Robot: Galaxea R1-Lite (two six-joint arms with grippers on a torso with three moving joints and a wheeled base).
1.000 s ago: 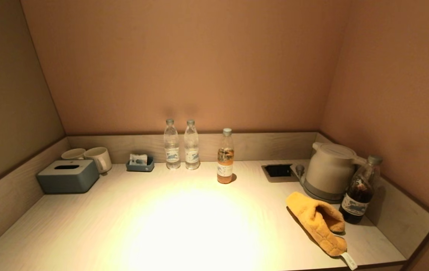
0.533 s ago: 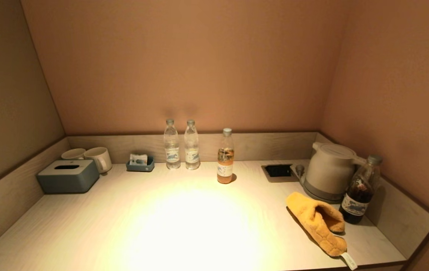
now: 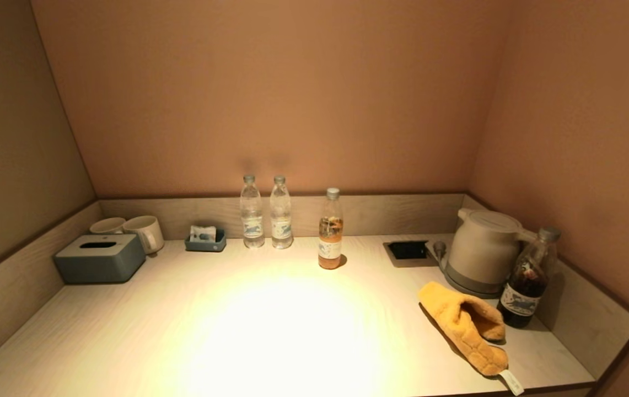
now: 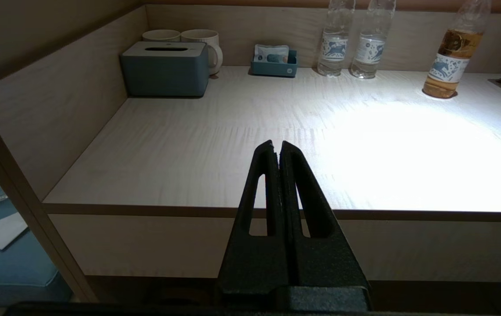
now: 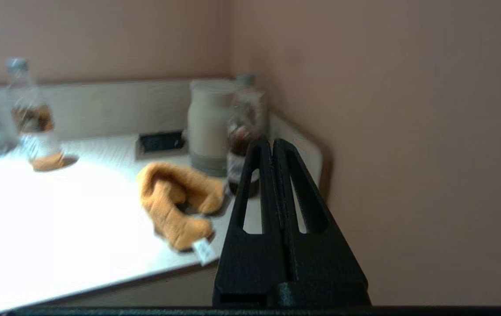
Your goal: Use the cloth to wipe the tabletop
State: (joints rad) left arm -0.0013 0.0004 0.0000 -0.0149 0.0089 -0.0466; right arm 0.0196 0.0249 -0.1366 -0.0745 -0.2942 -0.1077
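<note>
The yellow-orange cloth (image 3: pixel 466 325) lies bunched on the pale wood-grain tabletop (image 3: pixel 270 325) near the front right corner, its white tag (image 3: pixel 511 382) at the front edge. It also shows in the right wrist view (image 5: pixel 175 202). Neither gripper shows in the head view. My right gripper (image 5: pixel 273 144) is shut and empty, held off the table's front edge, right of the cloth. My left gripper (image 4: pixel 275 146) is shut and empty, held before the front edge at the left half of the tabletop (image 4: pixel 215 145).
A kettle (image 3: pixel 482 251) and a dark bottle (image 3: pixel 526 281) stand just behind the cloth. A recessed socket (image 3: pixel 408 251), an amber bottle (image 3: pixel 329 231), two water bottles (image 3: pixel 265 212), a small tray (image 3: pixel 205 238), two mugs (image 3: pixel 132 229) and a tissue box (image 3: pixel 99 258) line the back.
</note>
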